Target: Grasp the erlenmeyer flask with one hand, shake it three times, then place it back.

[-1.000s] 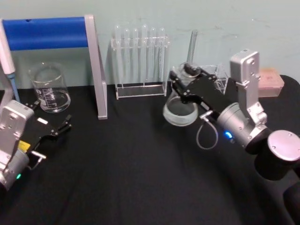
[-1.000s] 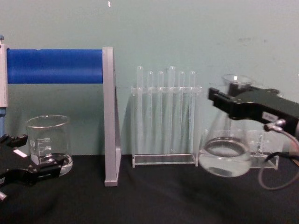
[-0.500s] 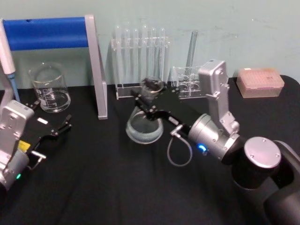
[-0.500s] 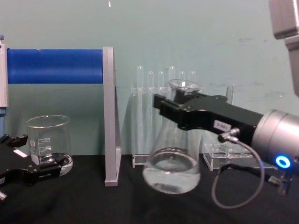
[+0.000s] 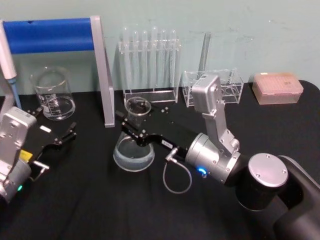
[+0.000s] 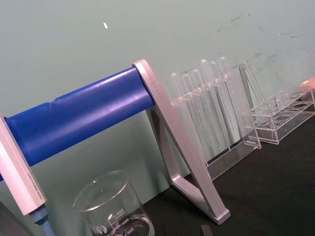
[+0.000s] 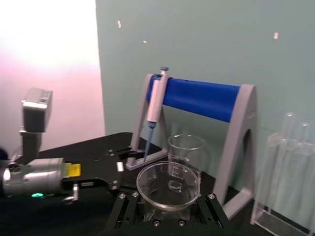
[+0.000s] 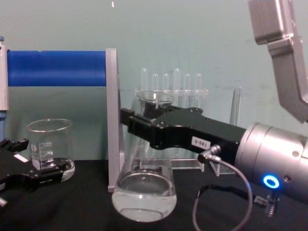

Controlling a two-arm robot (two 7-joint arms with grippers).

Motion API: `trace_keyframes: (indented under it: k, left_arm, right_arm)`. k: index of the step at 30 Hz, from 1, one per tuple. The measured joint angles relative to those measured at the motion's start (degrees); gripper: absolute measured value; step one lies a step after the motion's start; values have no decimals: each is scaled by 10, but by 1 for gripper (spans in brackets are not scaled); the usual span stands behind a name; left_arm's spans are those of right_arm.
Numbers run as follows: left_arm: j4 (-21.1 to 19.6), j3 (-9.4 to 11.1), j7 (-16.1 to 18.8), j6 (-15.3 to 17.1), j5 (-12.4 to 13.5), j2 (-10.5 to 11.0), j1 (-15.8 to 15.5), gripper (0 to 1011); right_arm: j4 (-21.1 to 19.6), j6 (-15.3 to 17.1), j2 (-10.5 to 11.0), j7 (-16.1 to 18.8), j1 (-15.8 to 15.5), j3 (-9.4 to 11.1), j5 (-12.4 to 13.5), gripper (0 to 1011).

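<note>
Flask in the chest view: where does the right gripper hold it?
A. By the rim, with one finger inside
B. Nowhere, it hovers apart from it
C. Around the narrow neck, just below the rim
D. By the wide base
C: the right gripper is shut around the neck of the flask, under the flared rim, with the wide base below it. The left gripper rests open near the beaker.

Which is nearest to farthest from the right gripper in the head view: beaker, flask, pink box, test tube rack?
From the right gripper:
1. flask, held by its neck at the table's middle.
2. test tube rack, just behind, at the back wall.
3. beaker, back left.
4. pink box, far back right.
The left gripper sits parked and open near the beaker.
</note>
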Motion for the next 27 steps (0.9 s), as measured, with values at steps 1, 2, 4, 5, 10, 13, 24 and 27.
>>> trace_keyframes:
  k: [1,2,4,5,10,13,24,27]
  left_arm:
    - [0,0,0,0,0,0,0,1001]
    - [0,0,0,0,0,0,0,1001]
    - [0,0,0,0,0,0,0,1001]
    - [0,0,0,0,0,0,0,1001]
    - [0,0,0,0,0,0,0,1001]
    - [0,0,0,0,0,0,0,1001]
    - [0,0,0,0,0,0,0,1000]
    - [0,0,0,0,0,0,0,1001]
  right_arm:
    - [-1,1,1,2,0,-4,2,446]
    - [-2,1,2,3,0,-5,3,447]
    - [-2,1,4,4,0,-9,5,447]
    - [-2,1,5,4,1,-10,6,446]
    - [1,-1,7,-6,5,-8,7,446]
    - [7,-4,9,-17,9,-1,5,446]
    - [30,-13,17,-61,16,39,-15,447]
    - [35,-16,18,-74,18,52,-22,446]
